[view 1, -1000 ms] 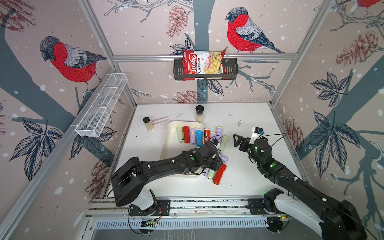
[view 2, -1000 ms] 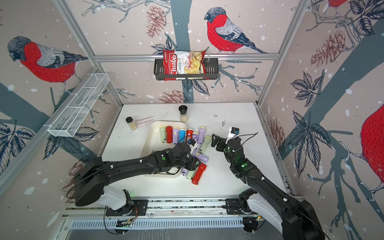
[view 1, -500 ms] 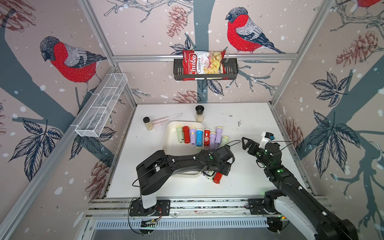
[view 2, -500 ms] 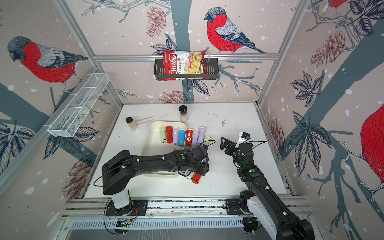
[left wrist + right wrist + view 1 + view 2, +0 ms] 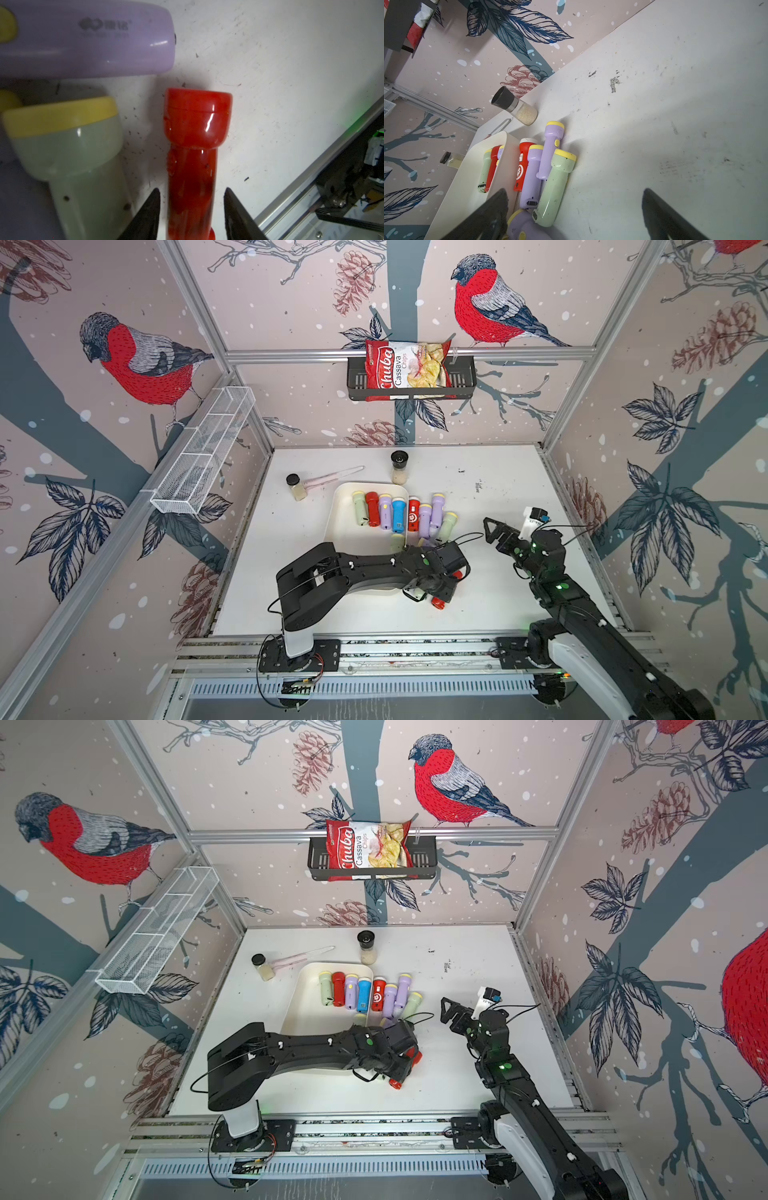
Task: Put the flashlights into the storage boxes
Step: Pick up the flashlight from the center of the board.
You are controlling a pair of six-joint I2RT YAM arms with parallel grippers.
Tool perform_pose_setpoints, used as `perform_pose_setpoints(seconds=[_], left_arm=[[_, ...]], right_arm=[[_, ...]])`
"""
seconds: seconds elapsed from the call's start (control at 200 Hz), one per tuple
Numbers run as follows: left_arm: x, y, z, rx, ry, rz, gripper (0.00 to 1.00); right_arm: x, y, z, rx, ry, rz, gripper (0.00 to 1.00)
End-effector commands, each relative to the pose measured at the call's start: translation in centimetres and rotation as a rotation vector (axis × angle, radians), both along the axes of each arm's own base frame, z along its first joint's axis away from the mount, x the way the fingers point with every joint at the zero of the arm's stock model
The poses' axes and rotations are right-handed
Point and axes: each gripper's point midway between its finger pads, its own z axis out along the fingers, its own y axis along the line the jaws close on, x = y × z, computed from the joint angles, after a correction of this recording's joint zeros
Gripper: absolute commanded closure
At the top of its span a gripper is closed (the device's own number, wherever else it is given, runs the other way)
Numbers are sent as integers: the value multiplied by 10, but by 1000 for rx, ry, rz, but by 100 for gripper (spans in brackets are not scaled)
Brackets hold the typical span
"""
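Plainly, the weak point is the grip itself. The left gripper (image 5: 192,197) stands astride the handle of the red flashlight (image 5: 197,124), which lies on the table (image 5: 291,83) near the front rail, outside the cream tray (image 5: 345,531). Its fingers (image 5: 149,207) are part open, with a thin sliver of daylight on each side, so nothing is held yet. The handle is round and glossy, so if the jaws close off-centre it could roll or squirt out. They also sit toward the tail end, so the wider head may dip on lifting. The pale green flashlight (image 5: 68,149) lies just beside one finger, and a closing or sideways move could shove it. The lilac flashlight (image 5: 87,39) lies crosswise just beyond the red head, so any forward drag would knock into it. The way to the tray looks awkward too: the left arm lies over the tray's near end in both top views, and a low carry could catch the wall or land on the flashlights (image 5: 378,510) lying inside. The right gripper (image 5: 575,193) hangs wide open and empty above the table, near four loose flashlights (image 5: 542,166) beside the tray. If both arms work that patch together, they could collide.
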Motion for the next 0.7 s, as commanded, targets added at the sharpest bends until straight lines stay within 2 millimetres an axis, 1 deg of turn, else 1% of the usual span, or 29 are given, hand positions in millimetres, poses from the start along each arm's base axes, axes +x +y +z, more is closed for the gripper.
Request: perform_pose_setpoints(seconds=[0.0, 0.33, 0.47, 0.52, 0.555, 0.625, 0.695], left_arm=[[-10, 4, -9, 36, 29, -25, 50], [-14, 12, -23, 81, 27, -30, 51], [-15, 13, -28, 87, 29, -29, 57], [-14, 12, -26, 76, 24, -24, 58], [-13, 12, -24, 69, 19, -19, 61], [-11, 10, -17, 40, 6, -11, 67], [-10, 8, -9, 9, -5, -8, 70]], right_arm=[[0, 2, 5, 8, -15, 9, 1], [-1, 1, 8, 6, -26, 9, 0], [-1, 1, 8, 5, -24, 10, 1], [-1, 1, 8, 4, -25, 10, 0], [-2, 1, 8, 3, -26, 12, 1], [-2, 2, 9, 4, -28, 19, 1], [-3, 3, 9, 9, -27, 24, 1]])
